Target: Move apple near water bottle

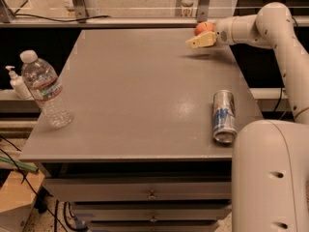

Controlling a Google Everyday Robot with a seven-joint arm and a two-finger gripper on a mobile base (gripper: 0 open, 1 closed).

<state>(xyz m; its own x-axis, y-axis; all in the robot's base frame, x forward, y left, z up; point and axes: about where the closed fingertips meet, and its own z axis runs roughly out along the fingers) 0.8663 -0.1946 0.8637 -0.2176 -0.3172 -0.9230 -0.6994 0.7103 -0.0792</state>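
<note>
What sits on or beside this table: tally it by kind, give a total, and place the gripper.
Bottles: 2 (water bottle, pump bottle)
Cans: 1 (drink can)
Fruit: 1 (apple)
Total: 4
The gripper is at the far right corner of the table, right by the apple.
</note>
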